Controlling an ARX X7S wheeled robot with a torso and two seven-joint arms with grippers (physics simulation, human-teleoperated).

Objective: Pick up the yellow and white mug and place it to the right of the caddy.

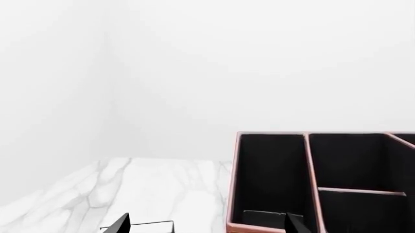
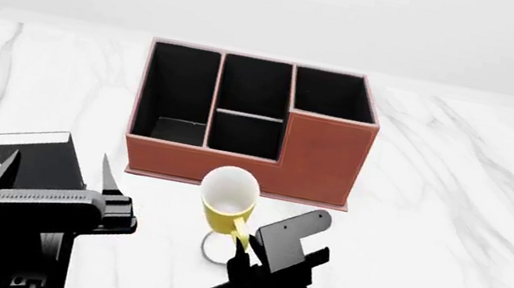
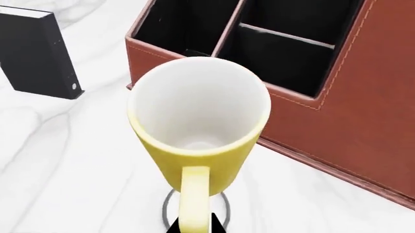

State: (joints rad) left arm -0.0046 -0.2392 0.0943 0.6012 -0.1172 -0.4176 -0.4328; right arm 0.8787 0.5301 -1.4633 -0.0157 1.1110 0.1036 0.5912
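**Right claw holding the mug by its handle**

Right claw (image 2: 241, 246) is closed on the yellow handle of the yellow and white mug (image 2: 227, 201), as I see it in the head view and in the right wrist view, where a dark fingertip (image 3: 206, 224) sits at the bottom of the handle. The mug seems lifted: a round shadow lies on the white marble surface (image 2: 460, 196) under it. Its opening is turned partly toward my head camera and shows the white inside. It hangs just in front of the caddy (image 2: 318, 159), near the middle of the front wall, not touching it as far as I can tell.

Left claw (image 2: 52, 170) is over the left front part of the surface, its fingers spread wide with nothing between them. Under it I see a small black slab (image 3: 36, 53), standing left of the caddy.
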